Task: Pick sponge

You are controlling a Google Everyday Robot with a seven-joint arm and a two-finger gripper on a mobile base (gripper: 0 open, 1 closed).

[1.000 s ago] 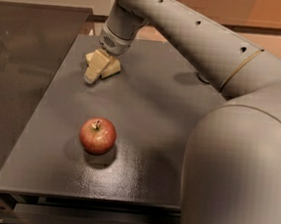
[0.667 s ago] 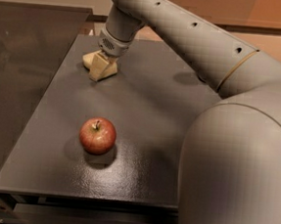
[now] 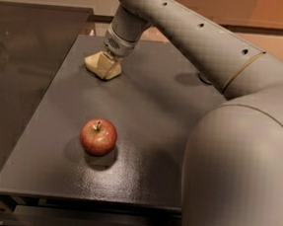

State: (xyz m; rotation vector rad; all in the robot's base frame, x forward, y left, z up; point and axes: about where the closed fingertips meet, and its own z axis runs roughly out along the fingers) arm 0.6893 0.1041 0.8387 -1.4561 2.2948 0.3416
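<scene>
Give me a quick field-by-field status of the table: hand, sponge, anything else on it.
hand: low at the table's far left corner, right at the sponge
sponge: pale block, appears to rest on the tabletop beneath the hand
grip: cannot be judged from this view
apple: red, stem up, toward the near edge, well apart from the hand
table: dark, flat top

The grey arm (image 3: 202,41) filled the right side of the frame, its bulky rounded base segment at the lower right and a slimmer link running up and left to the top centre. There the wrist (image 3: 122,34) bent steeply down, and the gripper (image 3: 106,64) pointed downward in the upper left.
</scene>
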